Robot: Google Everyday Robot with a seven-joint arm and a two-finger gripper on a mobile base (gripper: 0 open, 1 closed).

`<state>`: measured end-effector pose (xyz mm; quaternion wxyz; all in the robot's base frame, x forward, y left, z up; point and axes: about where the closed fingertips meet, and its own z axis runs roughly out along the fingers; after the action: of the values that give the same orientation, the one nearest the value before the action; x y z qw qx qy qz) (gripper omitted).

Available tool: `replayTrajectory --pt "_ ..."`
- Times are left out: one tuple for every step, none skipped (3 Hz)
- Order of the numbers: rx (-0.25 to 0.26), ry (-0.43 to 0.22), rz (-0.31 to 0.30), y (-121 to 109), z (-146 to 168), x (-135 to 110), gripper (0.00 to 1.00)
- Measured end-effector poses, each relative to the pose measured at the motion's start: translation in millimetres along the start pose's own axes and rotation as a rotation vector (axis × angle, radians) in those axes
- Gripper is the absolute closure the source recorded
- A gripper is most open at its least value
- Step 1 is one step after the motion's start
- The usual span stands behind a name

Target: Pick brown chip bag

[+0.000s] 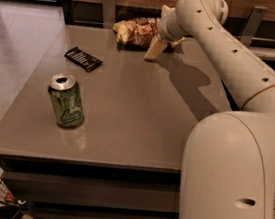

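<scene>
The brown chip bag (135, 31) lies at the far edge of the grey table (127, 110); it is crinkly, with a dark brown middle and pale yellow ends. My gripper (156, 46) is at the bag's right end, low over the table, and hides that end of the bag. The cream arm (226, 47) reaches in from the right, above the table's far right part.
A green drink can (66, 100) stands upright at the front left of the table. A small flat black wrapped bar (83, 58) lies at the mid left. A wooden wall with metal brackets (108, 8) runs just behind the bag. My own upper arm fills the front right.
</scene>
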<state>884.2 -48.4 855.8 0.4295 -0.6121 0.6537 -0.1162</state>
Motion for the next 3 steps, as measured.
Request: replayTrajectory --pt "0.001 -0.001 0.0 -4.1 -3.6 -2.9 0.0" --pt "0.004 -0.005 0.002 -5.1 -3.7 -4.1 0.0" --pt "0.022 -0.025 0.011 -5.8 -0.2 -7.0 0.0"
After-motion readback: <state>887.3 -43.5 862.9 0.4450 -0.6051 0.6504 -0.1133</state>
